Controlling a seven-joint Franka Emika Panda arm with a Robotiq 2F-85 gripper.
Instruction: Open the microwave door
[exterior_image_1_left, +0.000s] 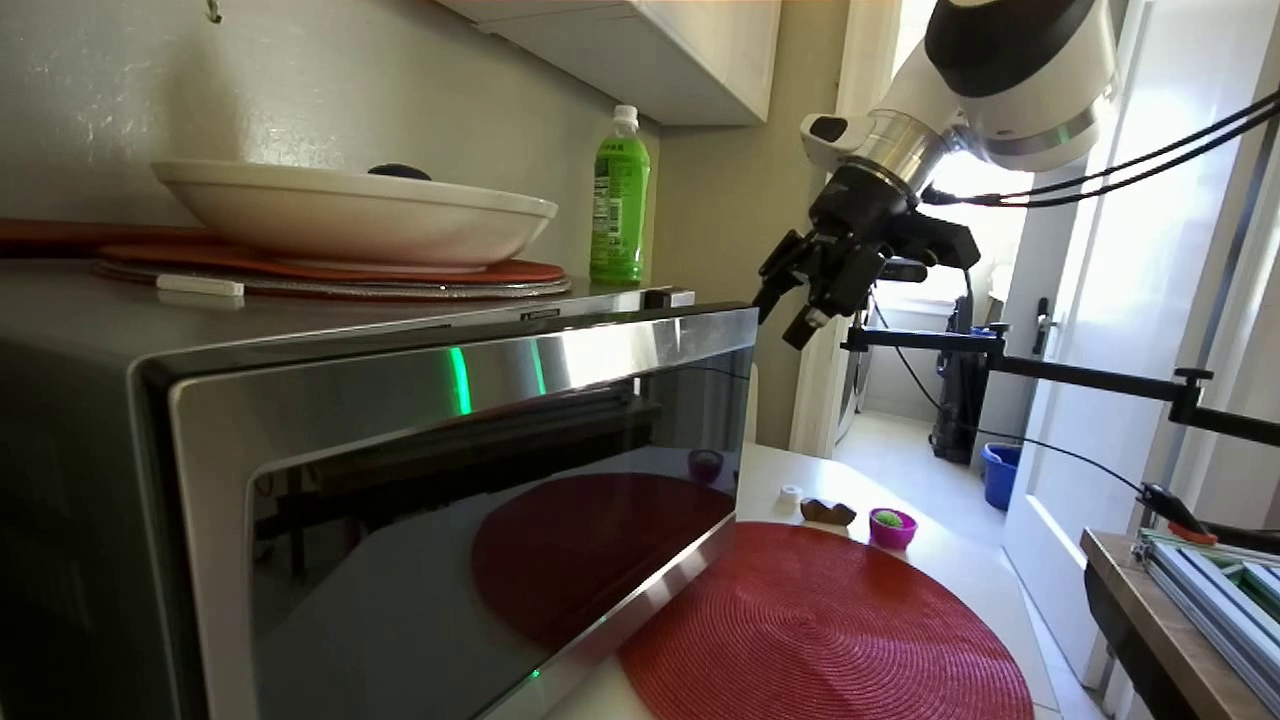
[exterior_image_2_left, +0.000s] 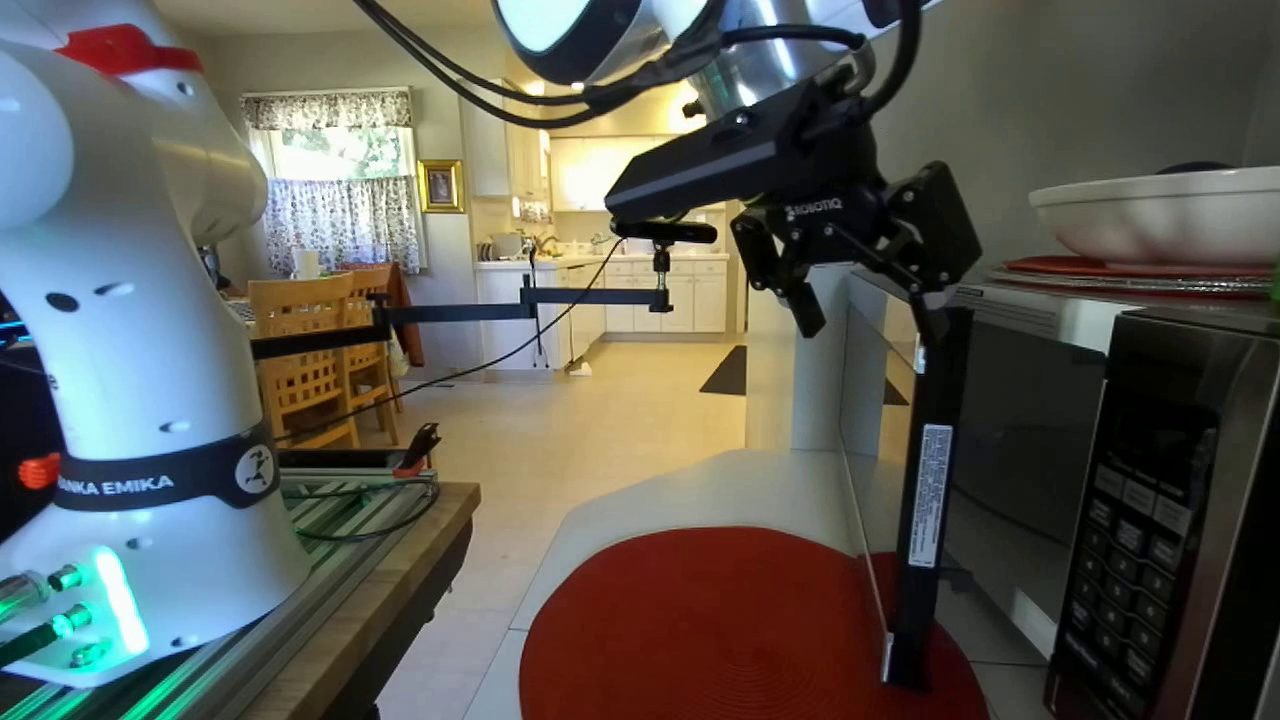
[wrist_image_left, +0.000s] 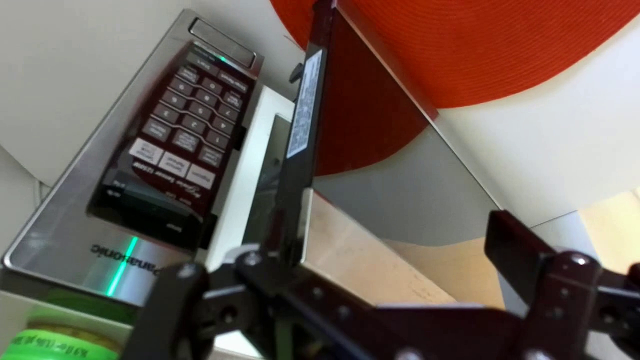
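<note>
The microwave door (exterior_image_1_left: 500, 540) is a steel-framed panel with dark reflective glass. It stands partly open, with a gap between it and the microwave body in an exterior view (exterior_image_2_left: 915, 520); the wrist view also shows the door (wrist_image_left: 380, 270) swung out from the keypad panel (wrist_image_left: 185, 120). My gripper (exterior_image_1_left: 783, 320) is at the door's upper free corner. Its jaws are wide apart in an exterior view (exterior_image_2_left: 868, 325) and in the wrist view (wrist_image_left: 400, 230). One finger is at the door's black inner edge, the other out in front of the glass. I cannot tell whether the finger touches the door.
A round red placemat (exterior_image_1_left: 810, 620) lies on the white table under the door. A white bowl (exterior_image_1_left: 350, 215) and a green bottle (exterior_image_1_left: 620, 210) stand on top of the microwave. A pink cup (exterior_image_1_left: 892, 530) is on the table. A black camera arm (exterior_image_1_left: 1090, 375) reaches across beside the table.
</note>
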